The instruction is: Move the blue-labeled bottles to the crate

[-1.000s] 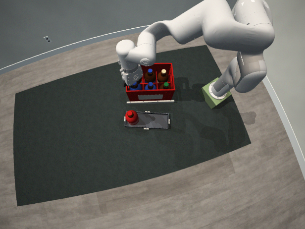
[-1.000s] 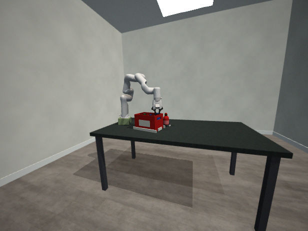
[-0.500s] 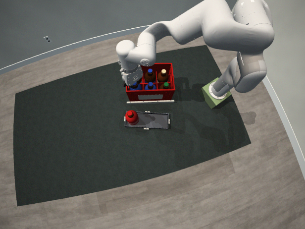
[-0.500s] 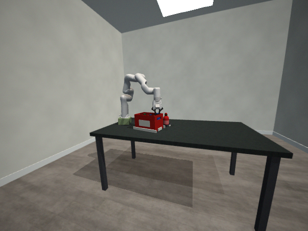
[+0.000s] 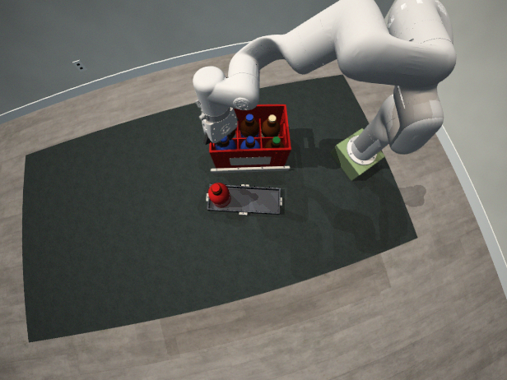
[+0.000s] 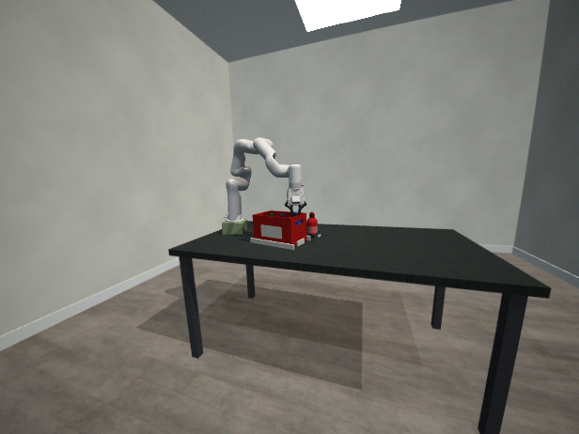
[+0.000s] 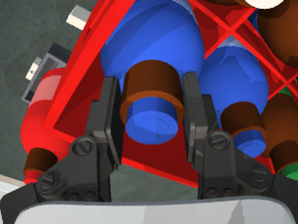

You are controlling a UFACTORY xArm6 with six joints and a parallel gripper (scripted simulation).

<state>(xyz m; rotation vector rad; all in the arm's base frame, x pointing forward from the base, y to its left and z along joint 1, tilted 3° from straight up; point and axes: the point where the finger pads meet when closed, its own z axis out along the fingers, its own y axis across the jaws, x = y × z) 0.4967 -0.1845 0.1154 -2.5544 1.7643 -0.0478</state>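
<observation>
End effector clenched on blue-labeled bottle's neck, bottle inside crate corner cell. Lower straight till it seats, avoid dividers, then release.

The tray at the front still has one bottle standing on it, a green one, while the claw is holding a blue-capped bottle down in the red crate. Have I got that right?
Nearly. The bottle left on the tray is red, not green, as the top view shows. The rest holds: the gripper is shut on the neck of a blue-capped bottle in a corner cell of the red crate.
</observation>
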